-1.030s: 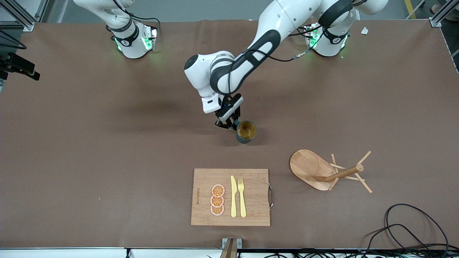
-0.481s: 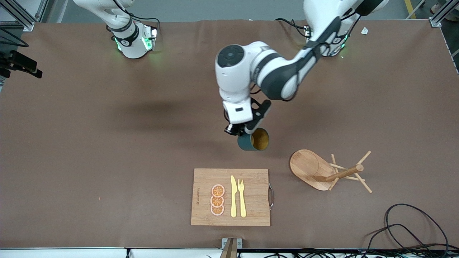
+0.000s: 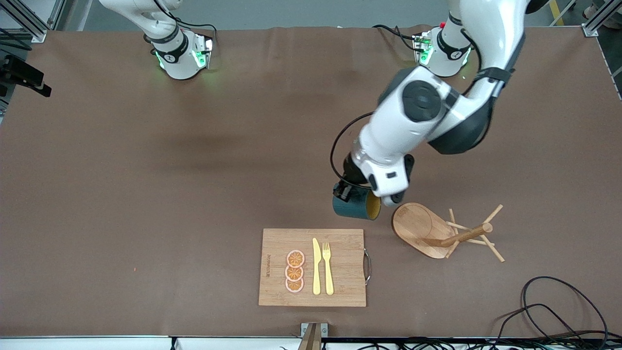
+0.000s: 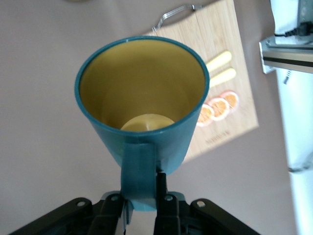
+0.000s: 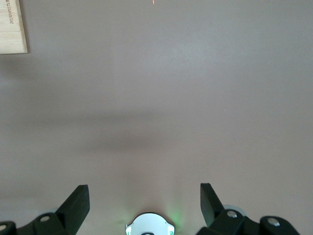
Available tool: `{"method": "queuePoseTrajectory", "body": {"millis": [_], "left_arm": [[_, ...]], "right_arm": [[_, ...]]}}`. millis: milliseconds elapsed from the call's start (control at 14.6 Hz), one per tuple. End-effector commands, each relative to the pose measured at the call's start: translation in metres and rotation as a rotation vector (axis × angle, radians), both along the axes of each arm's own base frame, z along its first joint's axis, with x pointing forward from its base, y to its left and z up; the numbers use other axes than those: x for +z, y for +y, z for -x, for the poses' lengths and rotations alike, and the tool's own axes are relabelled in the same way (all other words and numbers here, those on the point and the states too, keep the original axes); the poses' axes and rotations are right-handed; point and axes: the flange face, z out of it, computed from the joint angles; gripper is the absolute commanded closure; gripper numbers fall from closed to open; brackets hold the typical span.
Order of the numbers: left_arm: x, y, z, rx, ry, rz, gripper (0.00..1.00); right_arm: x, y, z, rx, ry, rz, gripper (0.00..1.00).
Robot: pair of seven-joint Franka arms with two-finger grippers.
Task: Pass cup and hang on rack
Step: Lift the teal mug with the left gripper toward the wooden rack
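The cup (image 3: 354, 208), dark teal outside and mustard yellow inside, hangs tipped on its side with its mouth toward the rack. My left gripper (image 3: 346, 189) is shut on its small handle, over the table just beside the rack's oval base. In the left wrist view the cup (image 4: 142, 98) fills the middle, and my left gripper (image 4: 142, 188) pinches the handle from both sides. The rack (image 3: 418, 226) is light wood with a thick post and thin pegs; it stands toward the left arm's end. My right gripper (image 5: 144, 193) waits open over its own base, holding nothing.
A bamboo cutting board (image 3: 312, 267) lies near the front camera with three orange slices, a yellow knife and a yellow fork on it. It also shows past the cup as the cutting board (image 4: 230, 73). Black cables (image 3: 559, 311) coil at the corner nearer the front camera at the left arm's end.
My left arm has swung the cup toward the left arm's end of the table, up to the rack's base. The cup has tipped from upright onto its side. The right arm has stayed still.
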Motion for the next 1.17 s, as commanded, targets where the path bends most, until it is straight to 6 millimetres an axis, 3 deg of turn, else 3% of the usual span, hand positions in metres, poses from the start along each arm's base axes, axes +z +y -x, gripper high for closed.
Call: {"method": "queuePoseTrajectory", "body": {"millis": [0, 206, 481, 687, 961, 1099], "left_arm": [[0.028, 0.051, -0.024, 0.063, 0.022, 0.191, 0.99], [0.051, 0.111, -0.044, 0.025, 0.017, 0.412, 1.0], [0.053, 0.156, -0.056, -0.026, -0.002, 0.528, 1.0], [0.028, 0.188, -0.062, -0.078, -0.027, 0.654, 1.0], [-0.024, 0.228, -0.065, -0.126, -0.041, 0.755, 1.0], [-0.039, 0.245, -0.062, -0.164, -0.05, 0.781, 1.0]], "right_arm": [[0.0, 0.0, 0.007, -0.004, 0.002, -0.009, 0.0], [-0.001, 0.0, 0.007, -0.006, 0.011, -0.014, 0.0], [-0.003, 0.001, 0.006, -0.004, 0.011, -0.016, 0.0], [-0.001, 0.002, 0.006, -0.001, 0.003, -0.018, 0.0], [-0.002, 0.004, 0.005, 0.001, -0.002, -0.019, 0.0], [-0.001, 0.005, 0.004, 0.004, -0.003, -0.019, 0.0]]}}
